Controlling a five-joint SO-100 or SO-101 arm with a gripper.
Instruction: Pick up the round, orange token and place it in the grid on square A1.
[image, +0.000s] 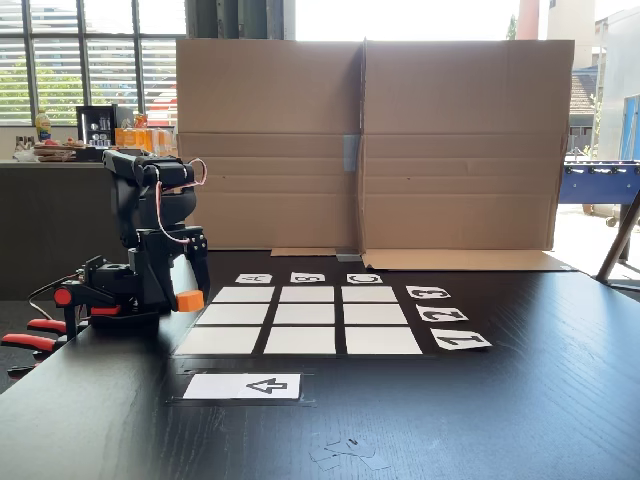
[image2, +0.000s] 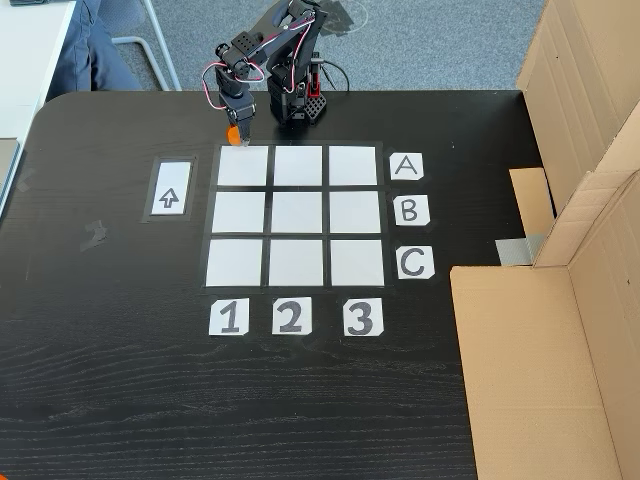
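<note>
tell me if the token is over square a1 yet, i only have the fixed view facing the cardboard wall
Observer: Not yet. In a fixed view, the token is held in the jaws just off the edge of square A1, on the arm's side of the grid.
Operator: is it lined up with the 1 column at least
Observer: Yes, it lies within that column's width, in line with the 1 card.
Operator: anything sitting on a1
Observer: No, square A1 is bare white.
</note>
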